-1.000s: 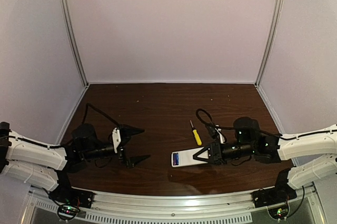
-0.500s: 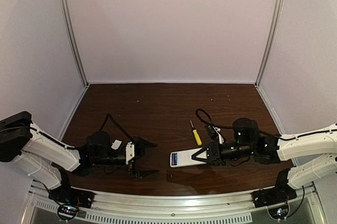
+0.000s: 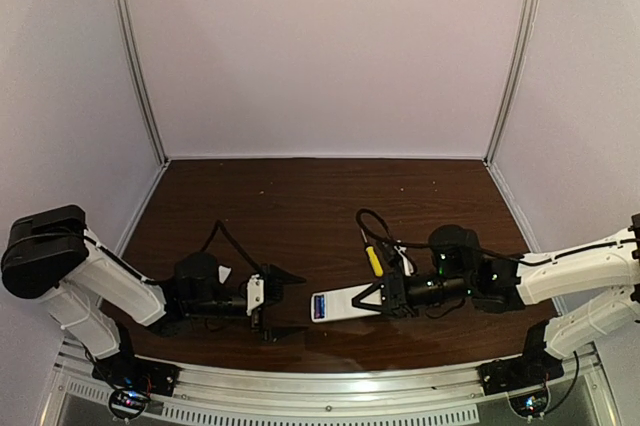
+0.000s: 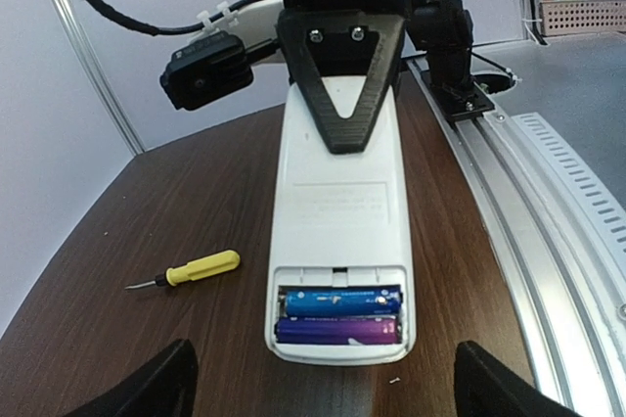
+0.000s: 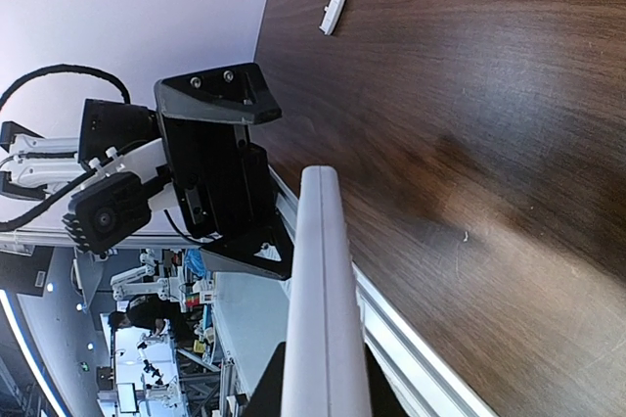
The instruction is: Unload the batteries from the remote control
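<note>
- Since a second ago, the left arm has reached further toward the middle of the table (image 3: 300,196). The right arm has carried the remote control (image 3: 335,304) a little leftward to meet it.
- The right gripper (image 3: 370,298) is clamped on the remote's far half. In the left wrist view one black triangular finger lies flat on the remote's upper face.
- The remote is a slim white bar near the table's front edge, pointing left toward the other arm. It is held in the air, well clear of the wood.
- At its left end the battery bay stands uncovered. The batteries (image 4: 340,314) lie inside, side by side across the remote's width: a blue one, and a purple one nearer the end.
- The left gripper (image 3: 304,302) sits just beside that open end, jaws spread wide and holding nothing. One fingertip is off to each side of the remote, touching neither it nor the batteries.
- A yellow-handled screwdriver (image 3: 372,258) lies on the table just behind the remote.
- A small white cover piece (image 5: 334,12) lies alone on the wood, well apart from the remote.
</note>
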Action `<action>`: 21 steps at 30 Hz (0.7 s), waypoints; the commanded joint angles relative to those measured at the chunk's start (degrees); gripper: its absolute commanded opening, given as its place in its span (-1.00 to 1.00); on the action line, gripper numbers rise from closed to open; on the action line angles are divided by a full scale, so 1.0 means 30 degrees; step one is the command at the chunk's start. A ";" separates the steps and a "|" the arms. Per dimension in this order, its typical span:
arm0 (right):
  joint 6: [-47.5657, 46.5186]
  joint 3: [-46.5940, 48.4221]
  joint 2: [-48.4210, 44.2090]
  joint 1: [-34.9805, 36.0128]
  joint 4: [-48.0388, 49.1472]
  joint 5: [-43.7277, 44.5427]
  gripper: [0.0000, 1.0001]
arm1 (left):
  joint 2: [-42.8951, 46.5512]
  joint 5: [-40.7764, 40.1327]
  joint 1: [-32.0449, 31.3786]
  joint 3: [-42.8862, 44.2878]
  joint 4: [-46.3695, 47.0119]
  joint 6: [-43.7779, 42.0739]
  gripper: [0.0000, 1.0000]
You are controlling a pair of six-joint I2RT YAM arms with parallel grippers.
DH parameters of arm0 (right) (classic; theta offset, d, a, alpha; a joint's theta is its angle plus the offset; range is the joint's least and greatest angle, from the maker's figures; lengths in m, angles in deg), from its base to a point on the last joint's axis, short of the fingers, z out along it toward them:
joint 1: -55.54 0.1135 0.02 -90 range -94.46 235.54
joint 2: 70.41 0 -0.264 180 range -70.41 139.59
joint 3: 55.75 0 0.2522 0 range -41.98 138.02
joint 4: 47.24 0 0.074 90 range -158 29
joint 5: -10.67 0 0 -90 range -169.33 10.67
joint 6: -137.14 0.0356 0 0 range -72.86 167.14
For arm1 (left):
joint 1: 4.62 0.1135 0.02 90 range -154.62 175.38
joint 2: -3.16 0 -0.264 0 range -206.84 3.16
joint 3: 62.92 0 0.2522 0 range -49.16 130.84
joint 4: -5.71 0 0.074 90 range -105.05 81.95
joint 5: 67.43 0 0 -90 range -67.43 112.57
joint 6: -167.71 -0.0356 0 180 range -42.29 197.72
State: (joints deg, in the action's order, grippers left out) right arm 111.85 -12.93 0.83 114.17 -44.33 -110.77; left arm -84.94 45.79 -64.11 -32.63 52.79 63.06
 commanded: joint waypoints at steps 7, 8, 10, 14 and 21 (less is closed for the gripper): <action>-0.0149 0.1001 0.0580 0.0638 0.0951 0.0578 -1.00 | -0.1417 0.0812 -0.0184 0.0405 0.2751 -0.0242 0.79; -0.0156 0.1080 0.0599 0.0711 0.0964 0.0578 -1.00 | -0.1506 0.0854 -0.0200 0.0402 0.2862 -0.0242 0.79; -0.0146 0.1144 0.0666 0.0797 0.1034 0.0632 -1.00 | -0.1590 0.0910 -0.0217 0.0379 0.3040 -0.0238 0.76; -0.0041 0.1264 0.0829 0.0973 0.1281 0.0637 -1.00 | -0.1653 0.1088 -0.0239 0.0348 0.3267 -0.0242 0.69; 0.0109 0.1490 0.1198 0.1282 0.1705 0.0636 -1.00 | -0.1645 0.1190 -0.0233 0.0257 0.3509 -0.0293 0.57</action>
State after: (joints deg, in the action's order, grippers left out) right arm 111.93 -10.41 4.09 117.28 -42.36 -109.94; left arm -89.33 48.33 -64.48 -32.52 59.72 62.91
